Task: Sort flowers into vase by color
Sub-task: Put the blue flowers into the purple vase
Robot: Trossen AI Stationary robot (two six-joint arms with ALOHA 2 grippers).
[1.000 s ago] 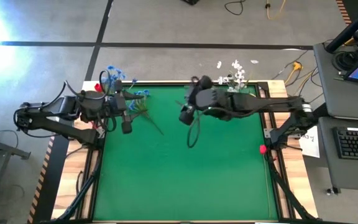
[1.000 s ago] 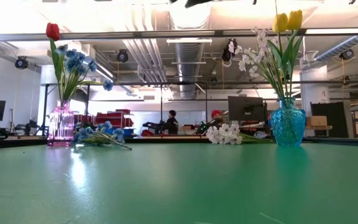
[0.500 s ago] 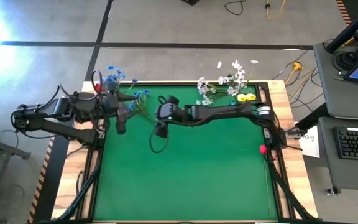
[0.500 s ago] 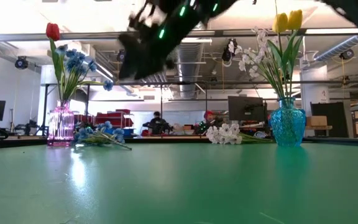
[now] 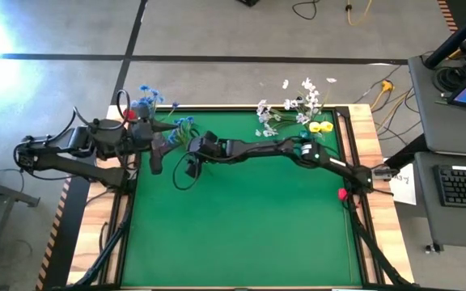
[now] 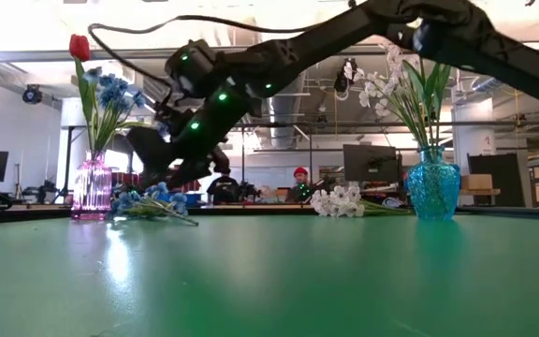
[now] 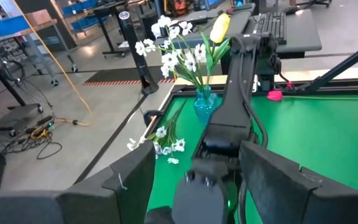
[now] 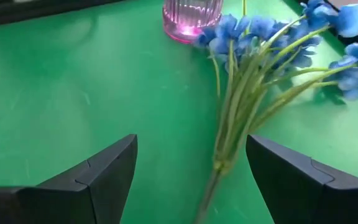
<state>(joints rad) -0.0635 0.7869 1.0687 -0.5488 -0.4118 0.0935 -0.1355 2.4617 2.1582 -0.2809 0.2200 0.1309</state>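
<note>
Lying flat on the green felt table (image 5: 249, 234) just beside the ribbed pink glass vase (image 8: 191, 15) — a loose bunch of artificial blue flowers on thin green stems (image 8: 253, 87). Likely handling light and springy, blossoms soft and easily crushed; best pinching low on the gathered stems, away from the heads. Hovering right over those stems, the right gripper (image 8: 191, 171) — jaws gaping wide, gripping nothing. Having swung across from the white-blossom side within the last second. Waiting by the pink vase, the left gripper (image 7: 197, 180), partly open and empty.
</note>
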